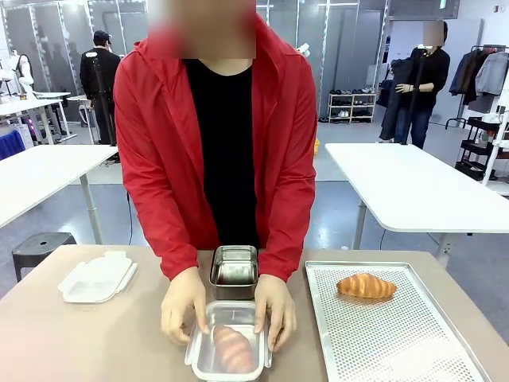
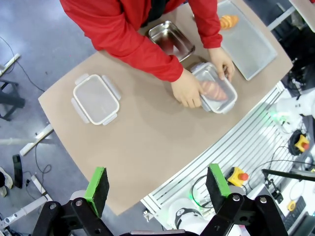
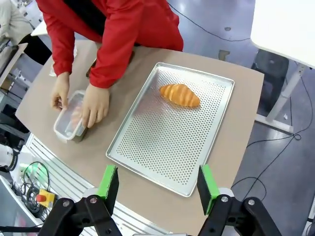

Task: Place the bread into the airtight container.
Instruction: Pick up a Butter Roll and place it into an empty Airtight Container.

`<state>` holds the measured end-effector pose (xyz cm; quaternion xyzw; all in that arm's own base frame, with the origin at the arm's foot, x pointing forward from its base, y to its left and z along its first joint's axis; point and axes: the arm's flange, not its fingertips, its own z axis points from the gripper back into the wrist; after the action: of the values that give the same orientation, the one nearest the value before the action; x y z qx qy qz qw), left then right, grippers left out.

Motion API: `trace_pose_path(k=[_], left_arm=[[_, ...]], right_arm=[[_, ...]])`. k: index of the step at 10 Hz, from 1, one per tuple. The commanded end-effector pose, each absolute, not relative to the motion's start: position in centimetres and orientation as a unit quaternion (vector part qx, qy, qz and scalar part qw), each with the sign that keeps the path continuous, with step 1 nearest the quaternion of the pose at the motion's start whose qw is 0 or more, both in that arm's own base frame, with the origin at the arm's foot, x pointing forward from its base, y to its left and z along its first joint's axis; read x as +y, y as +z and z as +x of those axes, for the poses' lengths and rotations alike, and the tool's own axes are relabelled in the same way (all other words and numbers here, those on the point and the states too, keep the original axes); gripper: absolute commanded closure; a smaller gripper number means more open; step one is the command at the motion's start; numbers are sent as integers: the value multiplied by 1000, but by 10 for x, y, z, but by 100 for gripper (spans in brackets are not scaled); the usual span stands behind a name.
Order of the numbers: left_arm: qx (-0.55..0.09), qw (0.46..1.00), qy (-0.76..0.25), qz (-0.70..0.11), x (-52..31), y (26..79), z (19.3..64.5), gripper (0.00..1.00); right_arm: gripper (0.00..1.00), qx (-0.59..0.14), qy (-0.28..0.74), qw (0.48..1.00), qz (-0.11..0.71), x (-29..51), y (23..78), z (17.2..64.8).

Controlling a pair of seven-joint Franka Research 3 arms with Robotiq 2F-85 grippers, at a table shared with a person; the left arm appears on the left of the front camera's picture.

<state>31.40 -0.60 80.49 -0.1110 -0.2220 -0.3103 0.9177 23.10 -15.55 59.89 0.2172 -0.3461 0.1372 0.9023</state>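
Brown table [image 1: 79,342], left claw [image 2: 156,173] and right claw [image 3: 157,171] spread wide, person's hands [image 1: 184,306] on container [image 1: 199,358] with bread [image 1: 232,348].

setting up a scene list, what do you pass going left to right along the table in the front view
clip-lock lid → person's hand → clear container with bread inside → person's other hand → perforated tray with a croissant on it
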Motion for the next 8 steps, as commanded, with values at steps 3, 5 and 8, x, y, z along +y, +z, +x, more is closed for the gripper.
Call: trace_pose_path(k=[3, 5, 8], left_arm=[[-219, 916, -316, -115, -5, 806, 312, 0], [-219, 916, -316, -115, -5, 806, 312, 0], [-219, 916, -316, -115, -5, 806, 312, 0]], right_arm=[[19, -346, 135, 904, 212, -158, 599, 232], [19, -346, 135, 904, 212, -158, 599, 232], [19, -346, 135, 904, 212, -158, 599, 232]])
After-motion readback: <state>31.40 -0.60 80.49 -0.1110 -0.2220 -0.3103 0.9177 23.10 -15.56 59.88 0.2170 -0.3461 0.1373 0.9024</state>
